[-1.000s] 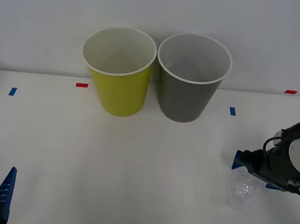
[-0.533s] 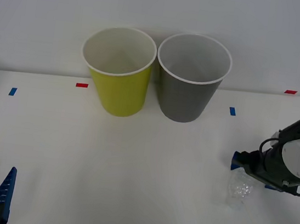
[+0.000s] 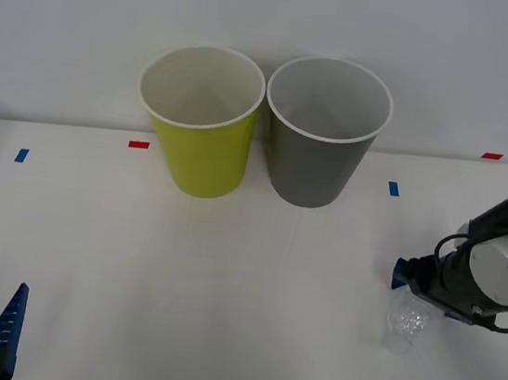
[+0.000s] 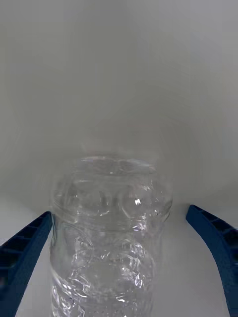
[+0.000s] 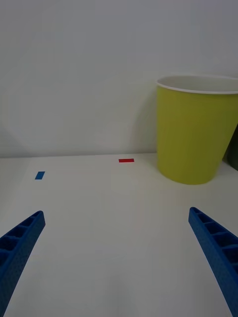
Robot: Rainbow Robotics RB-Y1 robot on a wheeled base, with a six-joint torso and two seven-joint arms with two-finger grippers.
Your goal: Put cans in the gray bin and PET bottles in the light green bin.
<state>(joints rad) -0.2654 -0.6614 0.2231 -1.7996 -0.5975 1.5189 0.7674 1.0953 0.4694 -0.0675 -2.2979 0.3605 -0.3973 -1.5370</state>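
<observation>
two bins (image 3: 207,137) (image 3: 320,147) showing white insides, right fingers (image 4: 210,247) spread around bottle (image 4: 106,233), left fingers (image 5: 213,247) spread

You're looking at a lab-style test bench, not a home or shop. The white table (image 3: 222,289) sits against a bare white wall (image 3: 259,13), and small blue tape marks (image 3: 394,188) and red tape marks (image 3: 138,144) stuck on the tabletop mark out positions. Two oversized paper-cup bins (image 3: 207,137) stand as staged props.
</observation>
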